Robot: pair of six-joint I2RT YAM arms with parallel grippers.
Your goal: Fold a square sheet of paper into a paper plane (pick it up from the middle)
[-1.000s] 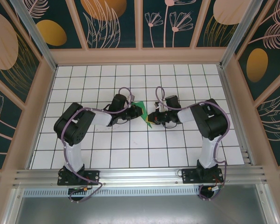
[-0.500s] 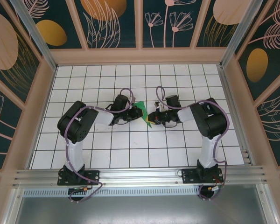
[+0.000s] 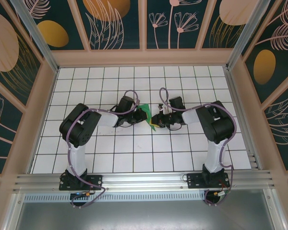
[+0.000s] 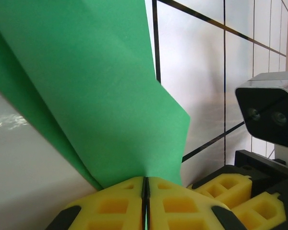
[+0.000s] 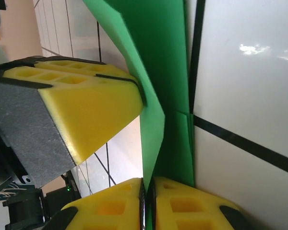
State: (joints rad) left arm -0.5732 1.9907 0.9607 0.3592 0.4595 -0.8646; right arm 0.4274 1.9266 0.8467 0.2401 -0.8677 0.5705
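Pinching the half-folded square sheet of paper (image 3: 147,115) over the middle of the tiled table (image 3: 134,158), left gripper (image 4: 145,181) and right gripper (image 5: 147,182) both clamped on its green layers. Apparently mid-fold, no wings yet; next, probably, sharpening the crease together without tearing.

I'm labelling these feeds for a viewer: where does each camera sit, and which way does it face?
Top external: above and behind the bases, looking down on the grid table; both arms, left hand, right hand.
Left wrist: looks along its own yellow fingers, pinching the green paper; right hand beyond.
Right wrist: looks along its own fingers, shut on the paper; left hand alongside.
Shared: all three show the paper.
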